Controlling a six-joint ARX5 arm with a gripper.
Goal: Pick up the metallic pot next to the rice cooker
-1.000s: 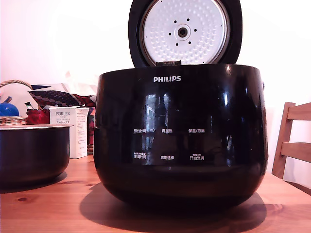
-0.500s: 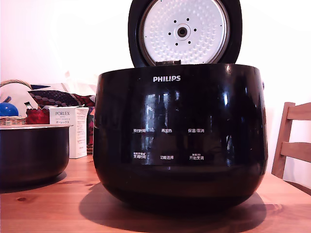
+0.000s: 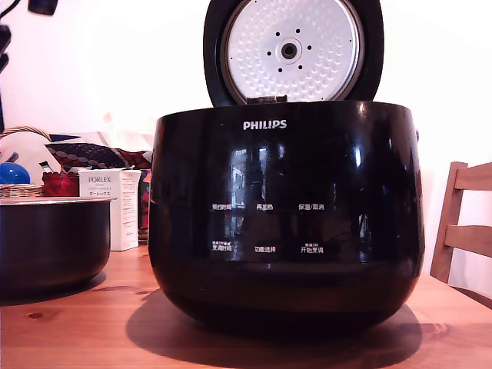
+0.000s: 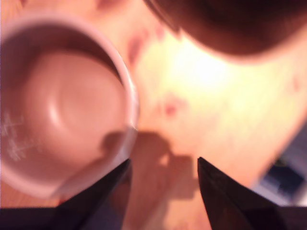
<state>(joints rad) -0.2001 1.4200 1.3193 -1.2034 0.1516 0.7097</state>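
The rice cooker point(image 3: 284, 211), glossy black and marked PHILIPS, fills the middle of the exterior view with its lid up and the dimpled silver plate showing. The metallic pot point(image 3: 50, 242) stands on the wooden table at the exterior view's left, dark with a thin pale rim. The blurred wrist view looks down into the pot point(image 4: 62, 105), and the cooker's dark body point(image 4: 235, 24) is beside it. My gripper point(image 4: 163, 159) hangs open above the table just outside the pot's rim. One dark finger point(image 4: 103, 191) overlaps the rim and nothing is between the fingers. Dark arm parts point(image 3: 40, 6) show high above the pot.
Behind the pot stand a white PORLEX box point(image 3: 111, 207), a wicker basket point(image 3: 19, 188) with a blue ball point(image 3: 11, 173), and patterned cloth point(image 3: 92, 154). A wooden chair point(image 3: 461, 223) stands at the exterior view's right. Bare table point(image 3: 92, 323) lies in front.
Dark parts of the arm have come into the exterior view's upper left corner, above the pot. The pot and the cooker have not moved.
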